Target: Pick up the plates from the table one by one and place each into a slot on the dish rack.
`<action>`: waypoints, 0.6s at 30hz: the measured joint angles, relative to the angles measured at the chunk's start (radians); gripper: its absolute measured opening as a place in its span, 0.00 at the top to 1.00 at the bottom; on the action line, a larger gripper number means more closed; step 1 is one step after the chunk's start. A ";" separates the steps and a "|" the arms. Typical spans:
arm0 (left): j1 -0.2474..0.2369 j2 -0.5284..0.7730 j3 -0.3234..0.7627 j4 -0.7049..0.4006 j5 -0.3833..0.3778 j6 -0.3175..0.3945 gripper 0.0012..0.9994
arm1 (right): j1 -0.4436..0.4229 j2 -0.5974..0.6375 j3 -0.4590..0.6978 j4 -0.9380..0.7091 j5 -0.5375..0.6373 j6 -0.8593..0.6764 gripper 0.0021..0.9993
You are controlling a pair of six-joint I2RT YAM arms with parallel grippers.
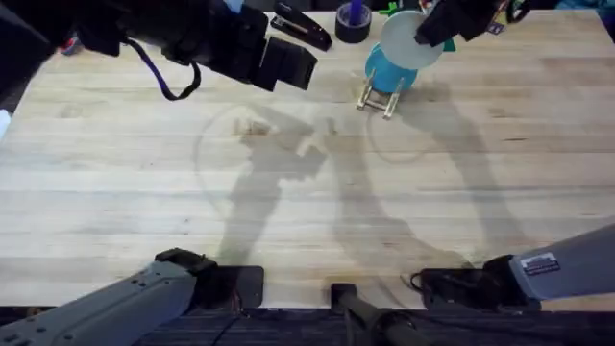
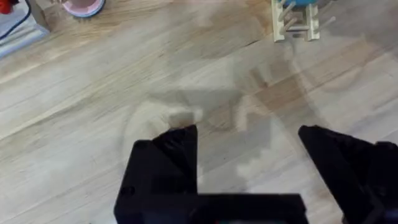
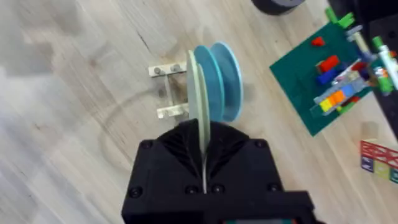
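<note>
Bench (image 1: 307, 211): pale planks, bare across the middle; no plate lying flat anywhere on it.

Dish rack (image 1: 382, 96): at the far side, directly under the right gripper (image 1: 428, 37). Teal-blue plate (image 3: 225, 78) and lighter blue plate already standing on edge between the dowels, so first two plates done.

Step in hand: seating the third plate. Pale cream plate (image 3: 200, 93) held upright on edge, rim clamped between the closed fingers of the right gripper, hanging straight below it over the rack. In the right wrist view, sits just beside the teal-blue plate on the side nearer the free dowels; lower rim apparently at or near the rack, contact not confirmable.

Left gripper (image 2: 249, 180): wide open, empty, hovering over bare bench with the rack well ahead and off to one side. Idle.

Next move, as judged: lower straight down, keeping the cream plate vertical and parallel to the teal-blue one, until the rim drops between a free dowel pair. Release only once seated. Risks: rim riding on a dowel top, nudging the light rack, or tipping the neighbour.
</note>
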 joint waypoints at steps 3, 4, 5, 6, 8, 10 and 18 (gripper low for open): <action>0.000 0.000 0.000 0.000 0.000 0.000 0.00 | -0.002 0.028 0.000 0.000 -0.008 0.000 0.97; 0.000 0.000 0.000 0.000 0.000 0.000 0.00 | -0.003 0.037 0.000 0.000 -0.010 0.000 0.97; 0.000 0.000 0.000 0.000 0.000 0.000 0.00 | -0.003 0.045 0.000 0.000 -0.011 0.000 0.97; 0.000 0.000 0.000 0.000 0.000 0.000 0.00 | -0.003 0.054 0.000 0.000 -0.013 0.000 0.97; 0.000 0.000 0.000 0.000 0.000 0.000 0.00 | -0.003 0.066 0.000 0.000 -0.014 0.000 0.97; 0.000 0.000 0.000 0.000 0.000 0.000 0.00 | -0.003 0.078 0.000 0.000 -0.014 0.000 0.97; 0.000 0.000 0.000 0.000 0.000 0.000 0.00 | -0.003 0.104 0.000 0.022 -0.014 0.000 0.97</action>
